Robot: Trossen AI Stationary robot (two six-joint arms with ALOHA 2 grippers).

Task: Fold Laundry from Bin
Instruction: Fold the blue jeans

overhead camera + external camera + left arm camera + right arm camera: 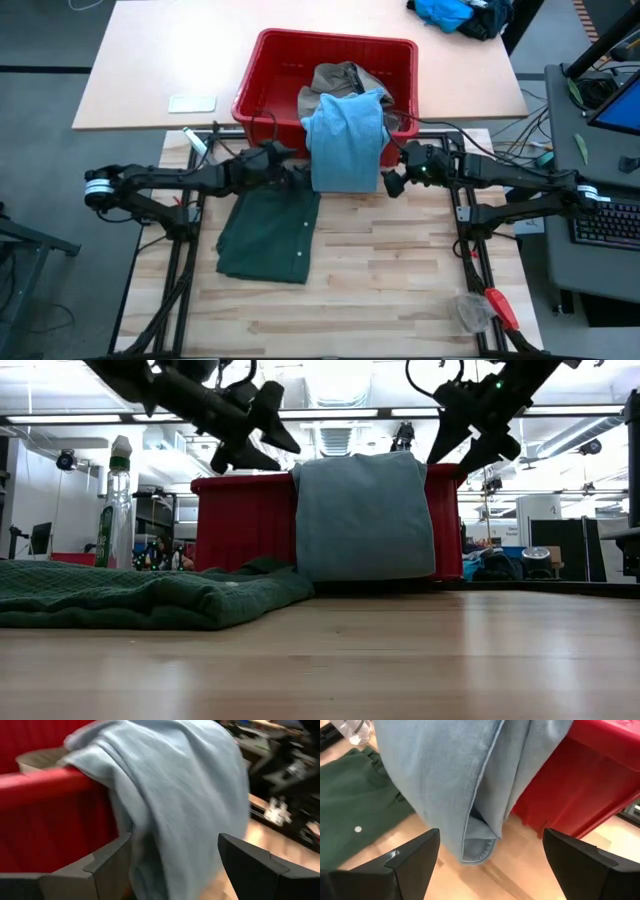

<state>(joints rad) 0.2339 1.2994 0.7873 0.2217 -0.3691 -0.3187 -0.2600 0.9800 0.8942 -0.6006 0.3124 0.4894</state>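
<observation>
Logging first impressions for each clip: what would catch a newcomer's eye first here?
The light blue denim trousers draped over the near rim of the red bin, hanging down its front wall toward the table. The left gripper and right gripper flank the hanging denim, fingers open, holding nothing. Next, the dark green shirt lying flat on the table below the left gripper, and a khaki piece inside the bin.
</observation>
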